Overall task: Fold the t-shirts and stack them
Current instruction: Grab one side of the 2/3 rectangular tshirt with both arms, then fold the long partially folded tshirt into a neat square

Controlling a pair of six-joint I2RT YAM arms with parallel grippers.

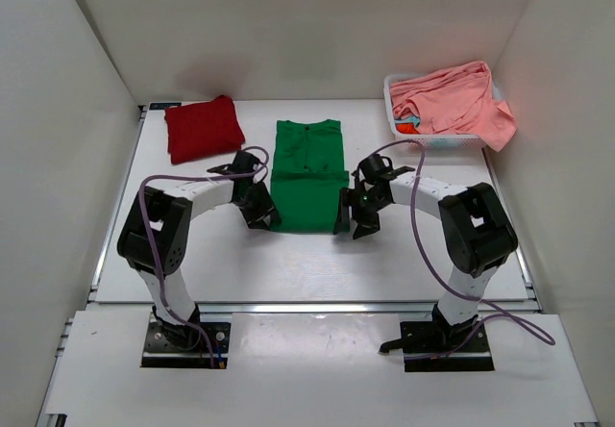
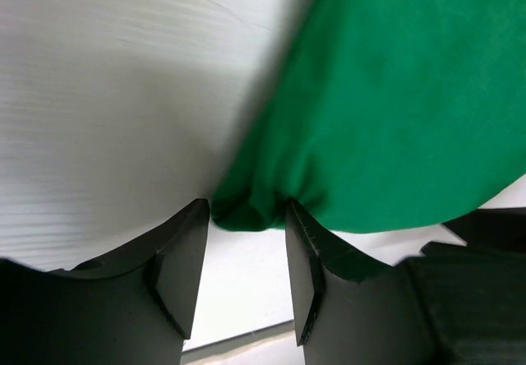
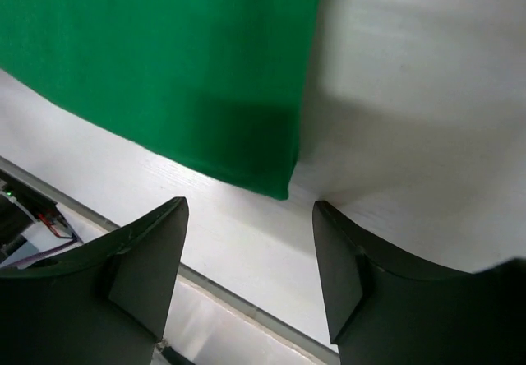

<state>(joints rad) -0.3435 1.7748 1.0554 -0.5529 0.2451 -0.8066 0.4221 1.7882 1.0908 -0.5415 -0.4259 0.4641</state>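
1 green t-shirt (image 1: pixel 307 182) folded at centre, left gripper (image 1: pixel 261 217) parted around its near left corner, right gripper (image 1: pixel 357 220) part open (touching nothing) beside the near right corner, red t-shirt (image 1: pixel 203 127) far left, pink t-shirt (image 1: pixel 452 100) in basket (image 1: pixel 442 141).

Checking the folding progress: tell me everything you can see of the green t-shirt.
The green t-shirt is plain, soft-looking bright cloth. It lies flat in the middle of the white table as a long rectangle, collar end away from the arms, with a crease across its middle. Its near left corner is bunched between the open fingers of the left gripper. Its near right corner lies flat just ahead of the open right gripper, untouched.
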